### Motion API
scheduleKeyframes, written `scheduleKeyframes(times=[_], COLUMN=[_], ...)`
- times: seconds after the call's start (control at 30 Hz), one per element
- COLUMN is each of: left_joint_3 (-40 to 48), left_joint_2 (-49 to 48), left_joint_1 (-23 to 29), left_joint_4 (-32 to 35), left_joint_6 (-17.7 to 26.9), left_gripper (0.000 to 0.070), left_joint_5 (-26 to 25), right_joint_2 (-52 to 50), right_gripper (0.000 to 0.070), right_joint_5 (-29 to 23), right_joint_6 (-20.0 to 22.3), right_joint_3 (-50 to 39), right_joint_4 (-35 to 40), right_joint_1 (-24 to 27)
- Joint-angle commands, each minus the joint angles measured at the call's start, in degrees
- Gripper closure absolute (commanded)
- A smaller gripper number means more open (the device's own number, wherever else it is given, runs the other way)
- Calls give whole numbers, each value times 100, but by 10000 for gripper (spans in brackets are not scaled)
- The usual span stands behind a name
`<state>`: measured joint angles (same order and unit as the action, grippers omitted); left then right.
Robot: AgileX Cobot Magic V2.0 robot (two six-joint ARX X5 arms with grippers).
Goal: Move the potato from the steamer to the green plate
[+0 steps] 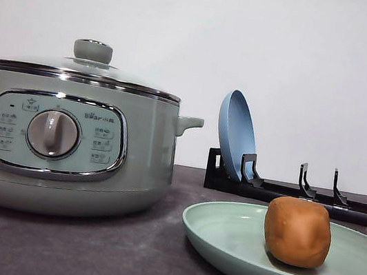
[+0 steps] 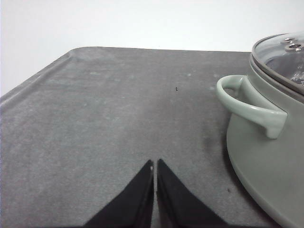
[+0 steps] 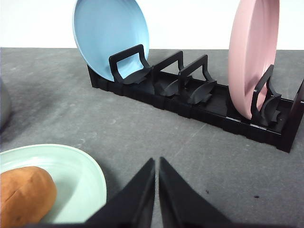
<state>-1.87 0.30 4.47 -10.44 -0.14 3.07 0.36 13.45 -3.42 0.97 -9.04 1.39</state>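
The orange-brown potato (image 1: 297,232) rests on the green plate (image 1: 223,238) at the front right of the table. The same potato (image 3: 23,197) and the plate's rim (image 3: 92,175) show in the right wrist view. The sage-green steamer (image 1: 64,139) stands at the left with its glass lid and green knob (image 1: 92,50) on. In the left wrist view the steamer's side handle (image 2: 247,107) and body are close by. My left gripper (image 2: 155,164) is shut and holds nothing, over bare table beside the steamer. My right gripper (image 3: 157,161) is shut and holds nothing, just beside the plate.
A black dish rack (image 1: 300,194) stands behind the plate, with a blue plate (image 1: 236,135) upright in its left slot and a pink plate (image 3: 251,57) upright at its right end. Several slots between them are free. The dark grey mat (image 2: 109,123) covers the table.
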Motion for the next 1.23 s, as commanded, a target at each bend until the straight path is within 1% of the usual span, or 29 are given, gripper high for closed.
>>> scheduleKeyframes(times=[0.0, 1.2], left_joint_3=[118, 118], left_joint_2=[-11, -11], left_joint_1=[2, 2], left_joint_4=[-31, -31], left_joint_6=[-39, -40], left_gripper=[698, 698], left_joint_5=[11, 11], right_joint_2=[-15, -15], right_gripper=[699, 699], right_joint_5=[2, 2], right_joint_6=[-66, -66], right_joint_3=[-33, -33], right_joint_4=[0, 0], right_joint_1=[-13, -13])
